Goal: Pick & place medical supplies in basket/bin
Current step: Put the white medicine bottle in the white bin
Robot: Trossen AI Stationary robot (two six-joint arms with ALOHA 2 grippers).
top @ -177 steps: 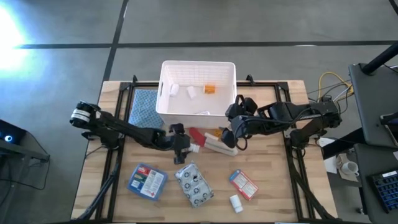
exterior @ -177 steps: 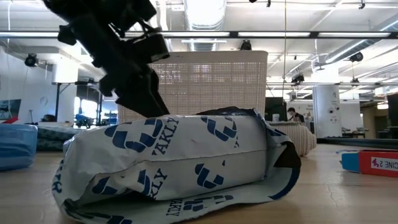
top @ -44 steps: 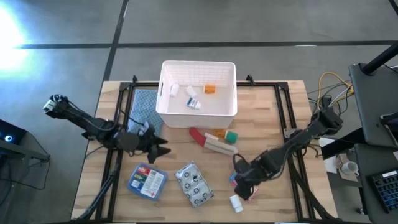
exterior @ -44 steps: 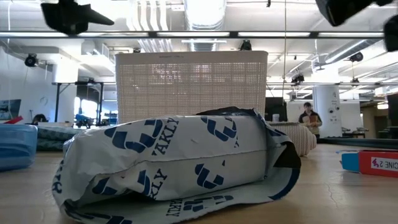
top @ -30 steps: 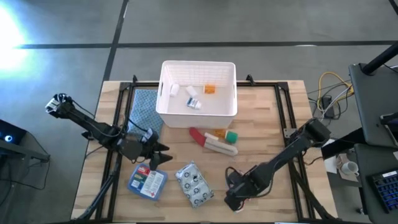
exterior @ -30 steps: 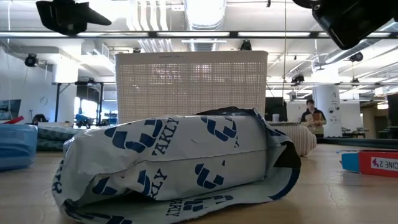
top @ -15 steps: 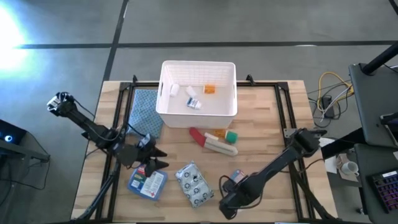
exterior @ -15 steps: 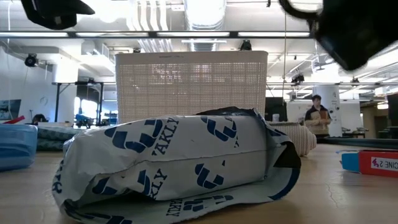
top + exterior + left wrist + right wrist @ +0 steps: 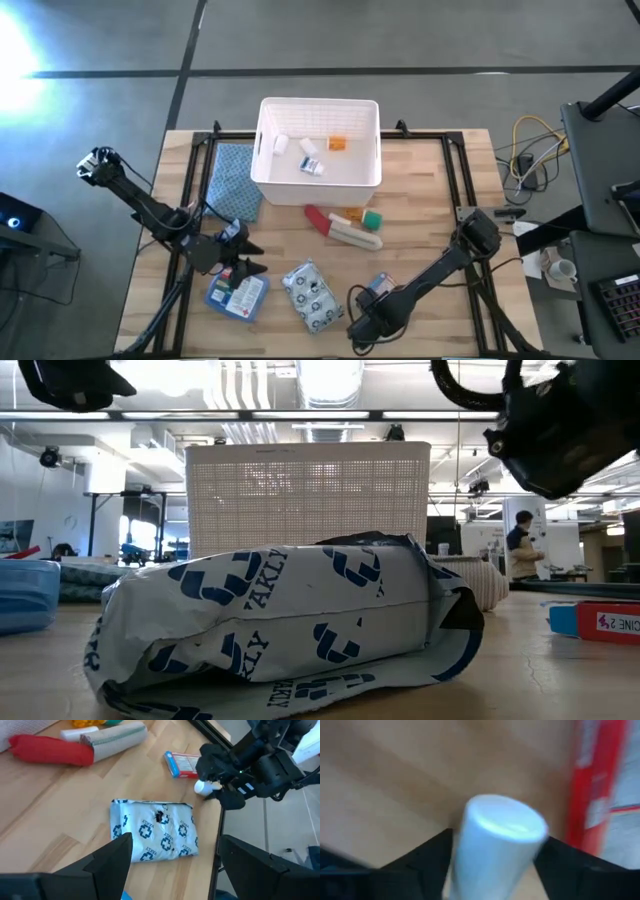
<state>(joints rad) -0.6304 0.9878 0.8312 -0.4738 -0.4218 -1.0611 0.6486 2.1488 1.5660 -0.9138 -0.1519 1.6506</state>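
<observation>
The white basket (image 9: 320,102) stands at the table's far middle with several small supplies inside. In front of it lie a red tube (image 9: 318,217) and a cream tube (image 9: 355,236). Nearer lie a blue packet (image 9: 232,294), the spotted pouch (image 9: 312,295) and a red-white packet (image 9: 381,287). My right gripper (image 9: 364,326) points down at the near edge, closing on a small white pill bottle (image 9: 500,840). My left gripper (image 9: 243,266) hovers open over the blue packet's far edge. My right gripper comes from above, pointing down, with one finger (image 9: 432,857) on each side of the white pill bottle's body (image 9: 470,855). The bottle's round end (image 9: 504,819) faces the wrist camera. I cannot tell whether the bottle is clear of the table.
A blue checked cloth (image 9: 235,175) lies left of the basket. A green-capped item (image 9: 372,218) sits by the tubes. Black frame rails (image 9: 455,190) run along the table's sides. The pouch (image 9: 280,620) fills the low view before the basket (image 9: 308,495). Bare wood shows at the near left corner.
My right gripper has gone down and toward the table's near edge, onto the white pill bottle. My left gripper has drifted a little toward the near edge, over the blue packet.
</observation>
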